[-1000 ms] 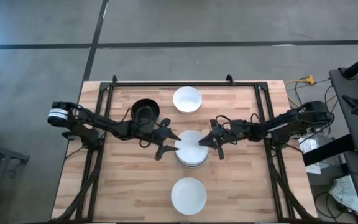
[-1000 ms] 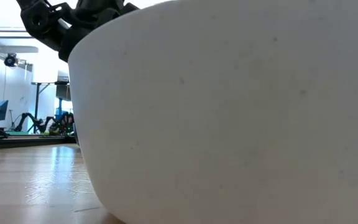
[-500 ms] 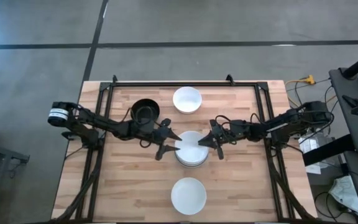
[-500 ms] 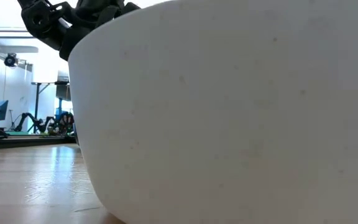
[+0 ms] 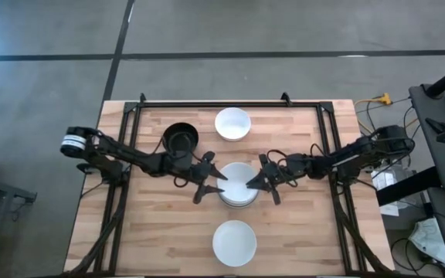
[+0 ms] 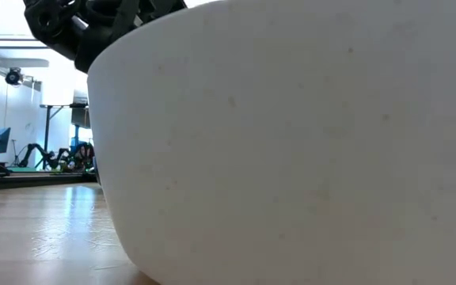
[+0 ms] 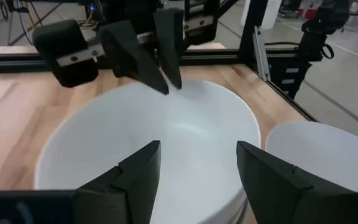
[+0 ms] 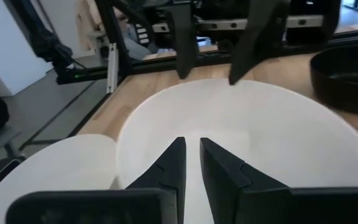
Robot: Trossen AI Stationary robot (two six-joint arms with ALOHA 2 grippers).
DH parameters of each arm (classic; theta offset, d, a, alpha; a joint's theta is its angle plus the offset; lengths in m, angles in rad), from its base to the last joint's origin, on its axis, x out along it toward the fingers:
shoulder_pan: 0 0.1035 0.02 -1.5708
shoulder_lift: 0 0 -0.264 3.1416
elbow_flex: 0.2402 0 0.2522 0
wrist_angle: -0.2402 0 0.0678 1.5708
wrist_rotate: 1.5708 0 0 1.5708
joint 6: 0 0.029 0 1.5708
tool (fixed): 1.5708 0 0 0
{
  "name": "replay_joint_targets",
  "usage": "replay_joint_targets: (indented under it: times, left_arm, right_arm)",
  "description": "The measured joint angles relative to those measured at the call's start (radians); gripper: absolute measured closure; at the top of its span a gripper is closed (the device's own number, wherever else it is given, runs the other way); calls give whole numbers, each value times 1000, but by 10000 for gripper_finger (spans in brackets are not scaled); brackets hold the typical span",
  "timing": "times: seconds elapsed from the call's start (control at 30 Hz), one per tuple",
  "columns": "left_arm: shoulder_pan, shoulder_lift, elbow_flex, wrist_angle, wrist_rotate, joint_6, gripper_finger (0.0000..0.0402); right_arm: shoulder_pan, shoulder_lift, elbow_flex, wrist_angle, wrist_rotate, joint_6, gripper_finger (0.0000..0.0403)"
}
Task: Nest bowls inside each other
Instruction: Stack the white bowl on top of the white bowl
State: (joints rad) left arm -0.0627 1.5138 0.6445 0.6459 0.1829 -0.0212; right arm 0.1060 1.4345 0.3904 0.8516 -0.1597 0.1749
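- Four bowl positions show on my overhead feed of the pale wooden table (image 5: 153,232): a black round bowl (image 5: 180,138) at the far left, a single white bowl (image 5: 232,123) at the far middle, a stack of nested white and grey bowls (image 5: 238,184) in the centre, and a lone white bowl (image 5: 234,242) at the near edge.
- From the same overhead feed, I see the left gripper (image 5: 212,177) at the stack's left rim with its fingers spread wide, and the right gripper (image 5: 259,181) at the stack's right rim with its fingers close together; both arms reach in from opposite sides.
- On the low feed, the smooth side of the near white bowl (image 6: 291,142) fills almost everything; a dark piece of arm peeks over its rim at the upper left, and I cannot tell which arm it is.
- On the left wrist feed, my left gripper's (image 7: 197,165) two dark fingers stand apart over the top bowl's hollow (image 7: 185,130), holding nothing; the right gripper (image 7: 160,56) hangs over the opposite rim.
- On the right wrist feed, my right gripper's (image 8: 191,162) fingers sit nearly together over the top bowl's inside (image 8: 272,137), with a narrow gap and nothing between them; the black bowl (image 8: 347,74) stands beyond.
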Motion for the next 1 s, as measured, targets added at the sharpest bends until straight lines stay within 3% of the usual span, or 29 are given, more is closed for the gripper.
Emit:
replay_joint_targets:
  times: [0.27, 0.63, 0.8, 1.0]
  left_arm:
    - [-12, 49, 0, 33, 0, -2, 206]
    - [-12, 18, 0, 27, 0, 1, 206]
    - [-12, -77, -5, -28, 0, 5, 206]
    - [-25, -246, -11, -262, -10, 3, 206]
  right_arm:
    - [33, 0, 10, -7, 0, -29, 360]
    - [33, -15, 16, -28, 0, -50, 360]
    - [34, -96, 24, -66, 0, -79, 360]
    - [109, -257, 23, -256, 3, -131, 360]
